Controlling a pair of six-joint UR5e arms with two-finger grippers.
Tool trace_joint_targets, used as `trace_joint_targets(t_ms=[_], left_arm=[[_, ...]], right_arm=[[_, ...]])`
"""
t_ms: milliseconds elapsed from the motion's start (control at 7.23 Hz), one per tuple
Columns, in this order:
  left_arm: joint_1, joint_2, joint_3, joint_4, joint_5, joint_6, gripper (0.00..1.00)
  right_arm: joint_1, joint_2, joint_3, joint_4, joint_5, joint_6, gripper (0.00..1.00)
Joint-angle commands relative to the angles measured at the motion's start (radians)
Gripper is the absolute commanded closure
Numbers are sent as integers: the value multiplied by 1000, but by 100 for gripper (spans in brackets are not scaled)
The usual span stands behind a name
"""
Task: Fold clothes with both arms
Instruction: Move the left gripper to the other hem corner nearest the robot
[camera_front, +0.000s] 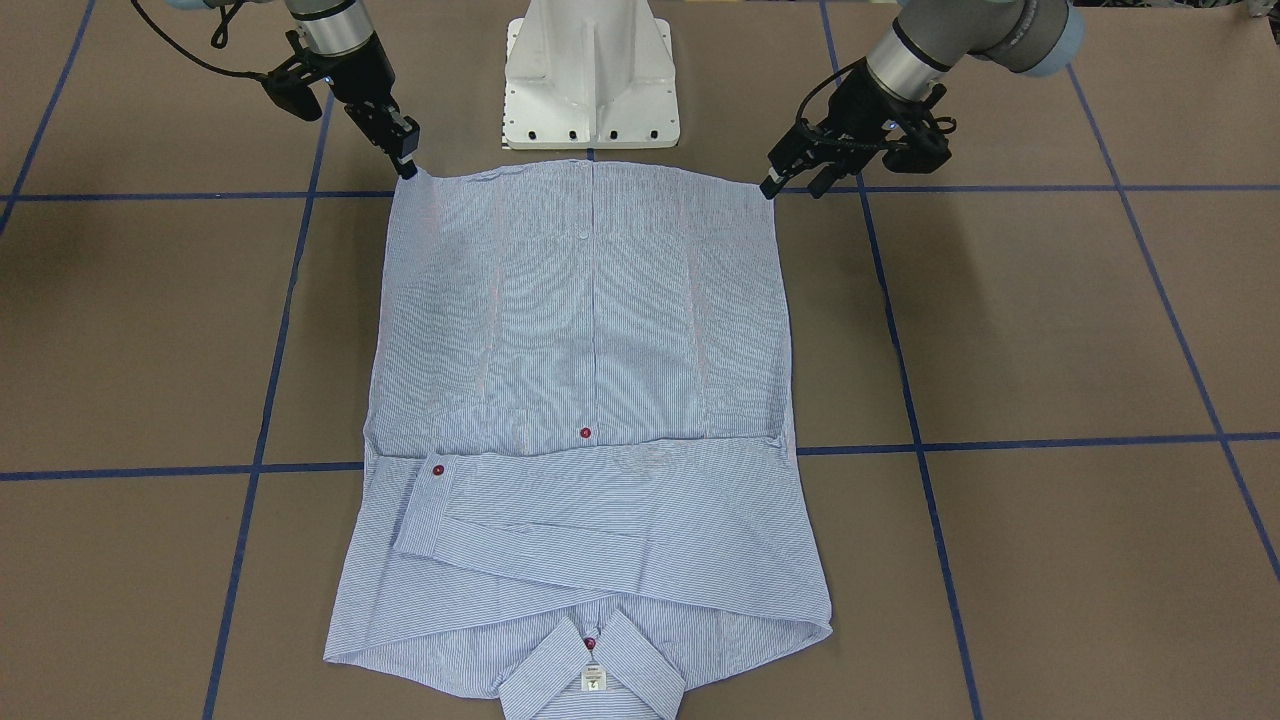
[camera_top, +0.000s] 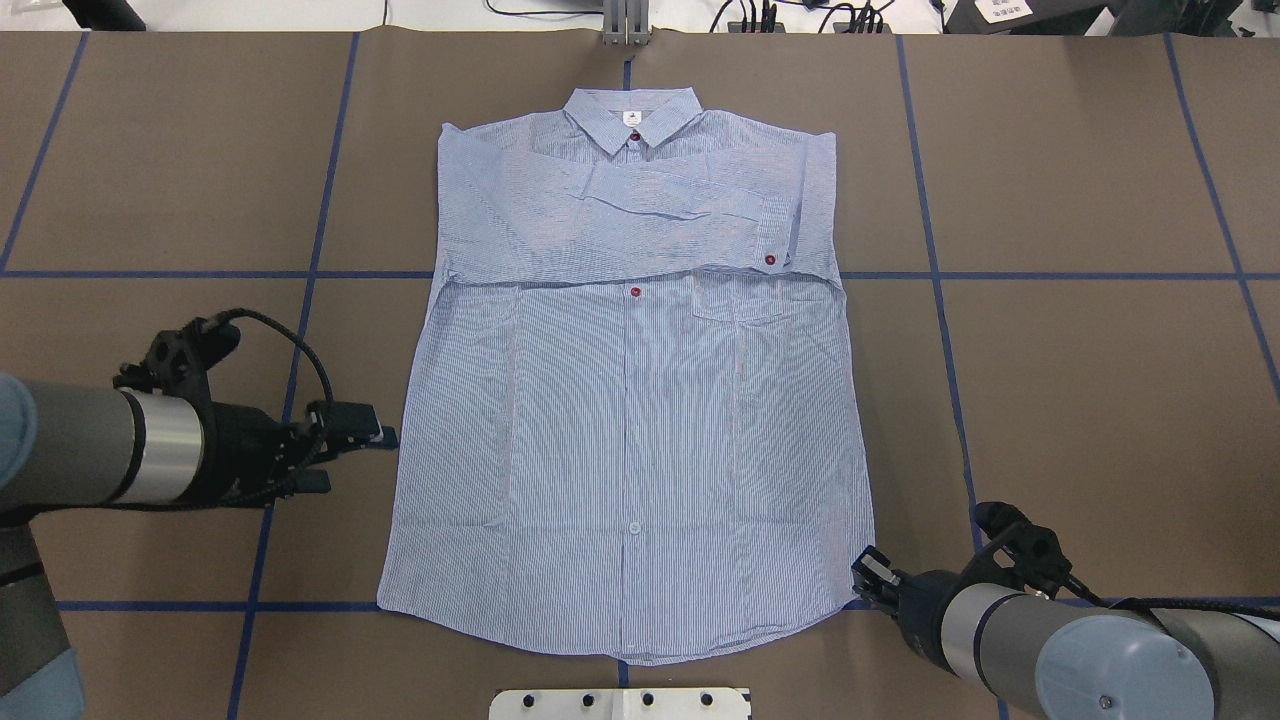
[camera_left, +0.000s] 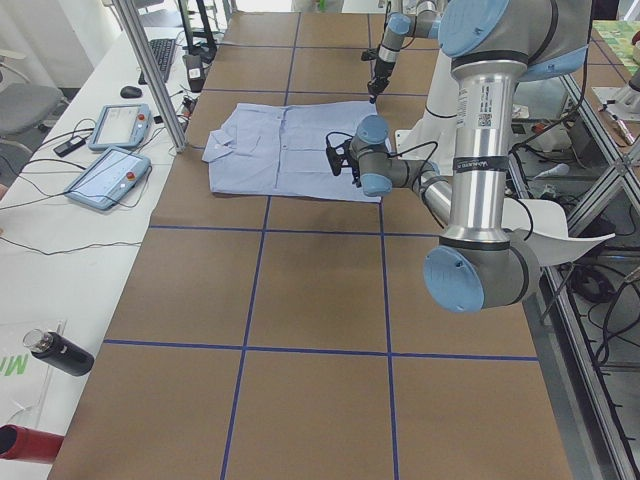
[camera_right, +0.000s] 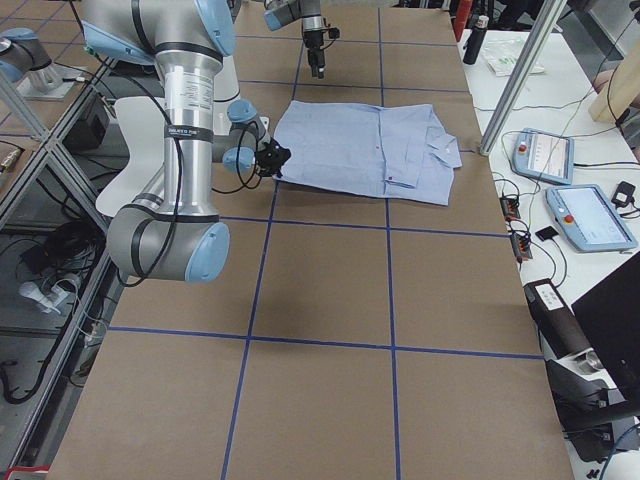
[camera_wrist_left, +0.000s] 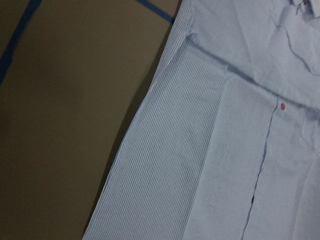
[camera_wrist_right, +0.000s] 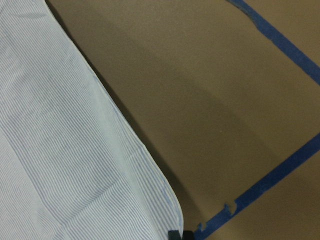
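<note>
Left gripper (camera_top: 360, 458), jaws apart, hovers beside the striped shirt (camera_top: 630, 420). Right gripper (camera_top: 866, 572), lower right, grips its hem. Mismatched grasps could skew the fold.

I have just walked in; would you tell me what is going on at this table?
Two robot arms are folding a striped shirt. It lies flat, front up, on the table, with its sleeves already folded across the chest. The right gripper is down at one hem corner; it has gripped the cloth. The left gripper hovers open beside the opposite edge, holding nothing.
</note>
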Motion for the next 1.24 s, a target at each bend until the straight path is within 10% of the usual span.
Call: trace_joint_targets(t_ms=[0, 1107], left_arm=[[52, -3, 14, 64, 14, -9, 10], [169, -12, 78, 68, 51, -125, 28]], right_arm=[[6, 4, 0, 0, 1, 0, 100], [14, 5, -3, 0, 1, -1, 100]])
